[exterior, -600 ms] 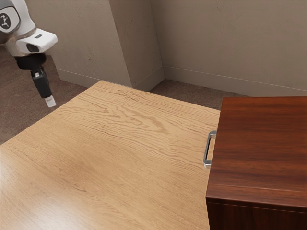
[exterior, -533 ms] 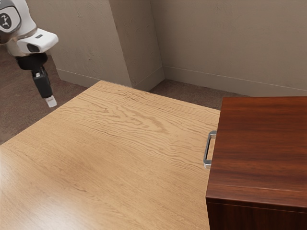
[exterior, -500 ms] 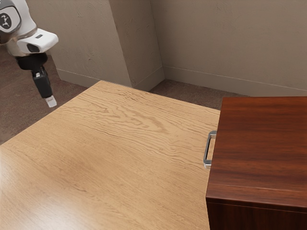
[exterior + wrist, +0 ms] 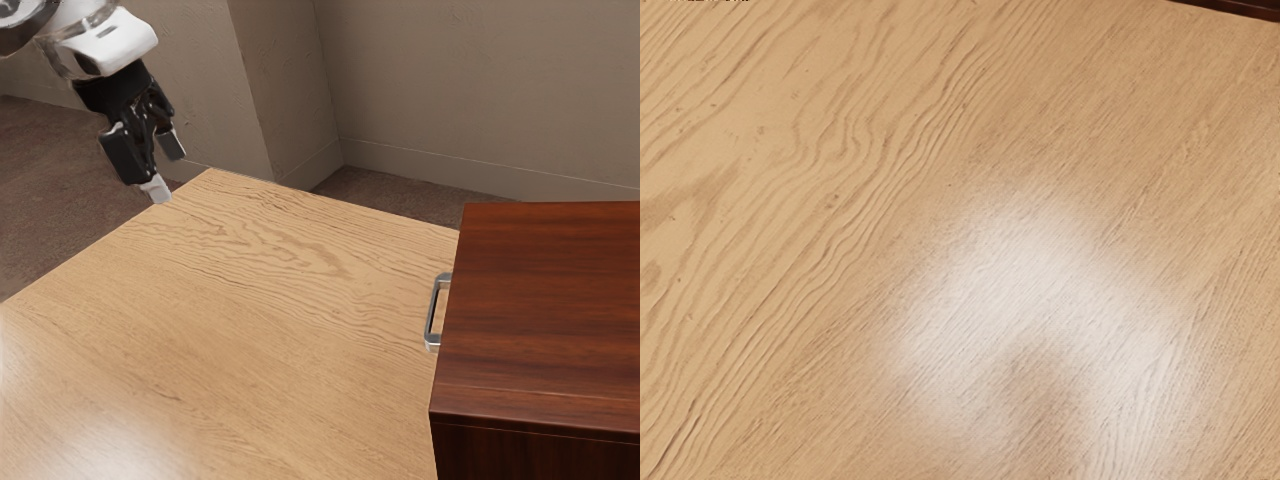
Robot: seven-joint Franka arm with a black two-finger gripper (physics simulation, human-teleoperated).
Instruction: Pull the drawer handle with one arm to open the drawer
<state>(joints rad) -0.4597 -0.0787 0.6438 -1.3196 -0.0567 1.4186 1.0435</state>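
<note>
A dark red-brown wooden drawer cabinet (image 4: 545,320) stands on the table at the exterior view's right. Its metal handle (image 4: 436,310) is upright and lies close against the cabinet's front, facing the exterior view's left. My black gripper (image 4: 162,167) hangs at the upper left, above the table's far corner and far from the handle. It is open, its two fingers apart with nothing between them. The wrist view looks down on bare wood grain of the table (image 4: 840,200), with a sliver of the dark cabinet (image 4: 1240,5) at one corner.
The light oak table (image 4: 230,320) stretches between my gripper and the cabinet. Beige walls and a protruding wall corner (image 4: 285,90) stand behind it, with brown carpet (image 4: 50,200) beyond the table's far edge.
My hand has swung toward the exterior view's right and up, from beside the table to above its far corner, and it has turned so both fingers show apart. Cabinet and handle have not moved.
</note>
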